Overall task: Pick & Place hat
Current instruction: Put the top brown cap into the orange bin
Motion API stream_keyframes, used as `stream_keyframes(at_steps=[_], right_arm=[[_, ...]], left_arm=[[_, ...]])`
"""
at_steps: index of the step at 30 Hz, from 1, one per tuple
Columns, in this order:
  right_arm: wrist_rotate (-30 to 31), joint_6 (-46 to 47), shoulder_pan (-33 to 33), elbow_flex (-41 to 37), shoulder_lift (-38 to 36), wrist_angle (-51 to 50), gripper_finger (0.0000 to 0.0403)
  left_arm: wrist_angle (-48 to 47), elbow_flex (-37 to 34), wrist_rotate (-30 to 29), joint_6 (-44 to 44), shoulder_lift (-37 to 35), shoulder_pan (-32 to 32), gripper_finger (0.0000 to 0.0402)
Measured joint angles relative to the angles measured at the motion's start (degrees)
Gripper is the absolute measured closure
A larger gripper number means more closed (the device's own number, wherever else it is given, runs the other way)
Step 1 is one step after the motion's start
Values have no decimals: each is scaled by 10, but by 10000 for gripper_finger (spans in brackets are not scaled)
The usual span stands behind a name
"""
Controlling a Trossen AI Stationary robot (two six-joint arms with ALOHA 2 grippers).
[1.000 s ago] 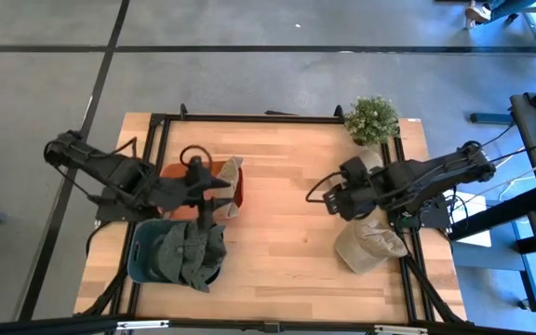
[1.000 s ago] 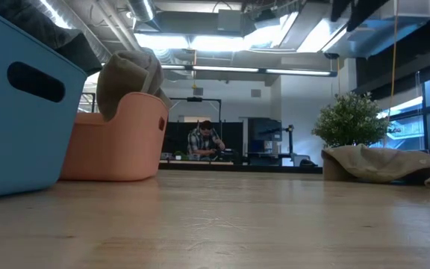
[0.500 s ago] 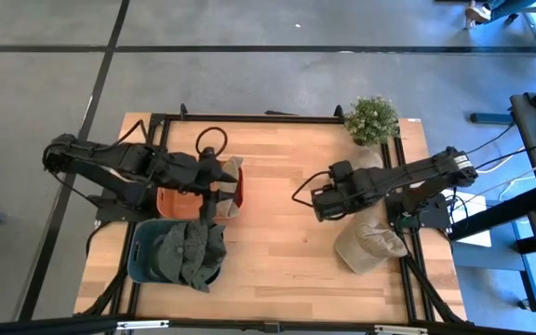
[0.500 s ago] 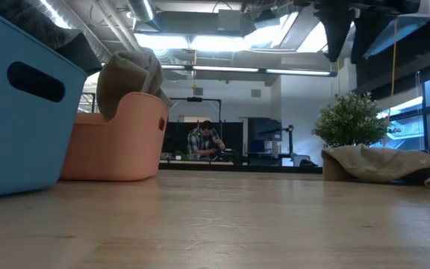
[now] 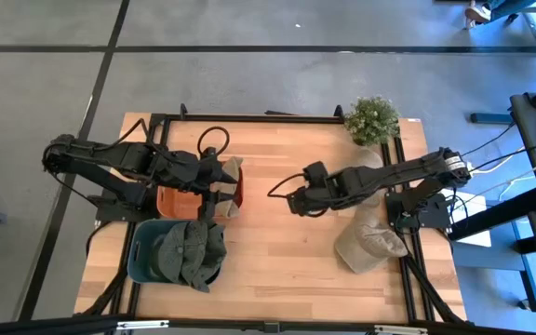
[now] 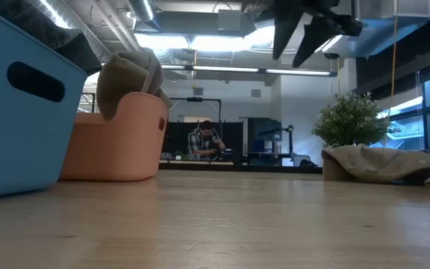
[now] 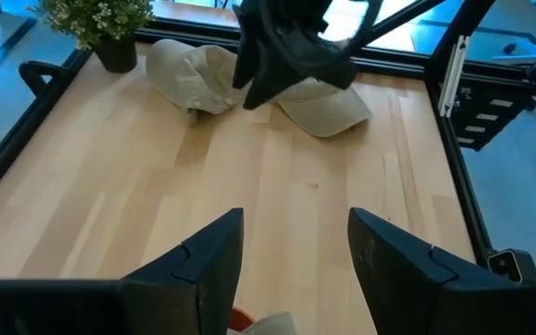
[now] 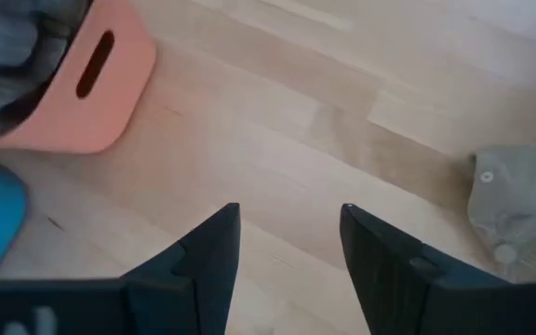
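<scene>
Hats lie in two groups around the orange bin (image 5: 197, 197), the landmark here. From above, beige hats (image 5: 368, 244) rest well apart from the bin at the table's far right side, beside a potted plant (image 5: 372, 119); one beige hat (image 5: 231, 171) hangs over the bin's rim, and green hats (image 5: 192, 251) fill the blue bin (image 5: 143, 261) just beside it. The right gripper (image 5: 290, 200) is stretched out between the bin and the loose beige hats, pointing toward the bin, so those hats lie behind its fingers, back along its arm. The left gripper (image 5: 220, 186) sits over the bin's right rim.

At table height, the draped hat (image 6: 129, 75) caps the orange bin (image 6: 118, 142), and the loose hats (image 6: 379, 163) lie well apart from it near the plant (image 6: 351, 119). A dark gripper hangs high between them.

From the left wrist, its fingers (image 7: 207, 261) are spread and hold nothing; the right arm (image 7: 282, 42) hangs in front of the loose hats (image 7: 259, 88).

From the right wrist, its fingers (image 8: 210, 251) are spread and empty, aimed toward the orange bin (image 8: 87, 88); a loose hat (image 8: 524, 200) lies off to one side. In my judgement the right arm is nearer the loose hats and must turn back to reach them.
</scene>
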Motion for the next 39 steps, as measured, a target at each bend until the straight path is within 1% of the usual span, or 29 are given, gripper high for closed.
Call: stream_keyframes(at_steps=[7, 8, 10, 13, 15, 18, 22, 26, 30, 32, 34, 36, 39], right_arm=[[8, -11, -1, 0, 10, -12, 216], [11, -13, -1, -5, 10, -1, 216], [10, -21, -5, -30, 9, 54, 216], [-18, -44, -11, -81, 8, 134, 216], [-28, -39, -15, -108, 3, 147, 216], [-31, -5, -17, -149, -25, 131, 216], [-31, 54, -16, -228, -87, 138, 216], [-38, 169, -7, -313, -143, 157, 216], [-24, 277, 27, -385, -191, 193, 216], [-6, 322, 47, -403, -208, 196, 216], [-7, 333, 62, -412, -220, 187, 216], [-19, 334, 68, -414, -224, 160, 216], [-51, 333, 67, -405, -223, 88, 216]], left_arm=[[-3, 0, 0, 0, 0, -2, 216], [-3, 0, 0, 0, 0, -2, 216], [-3, 0, 0, 4, 0, -2, 216], [-3, 0, -1, 5, 0, -2, 213], [-3, 0, -2, 5, 0, -2, 213], [-2, 0, -2, 10, 0, -2, 214], [-2, 0, -2, 11, 0, -2, 214], [-2, 0, -4, 15, 0, -2, 212], [-2, 0, -4, 15, 0, -2, 214], [-2, 0, -4, 16, 0, -2, 216], [-2, 0, -4, 16, 0, -2, 216], [-2, 0, -5, 24, 0, -2, 216], [-2, 0, -4, 35, 0, 3, 213]])
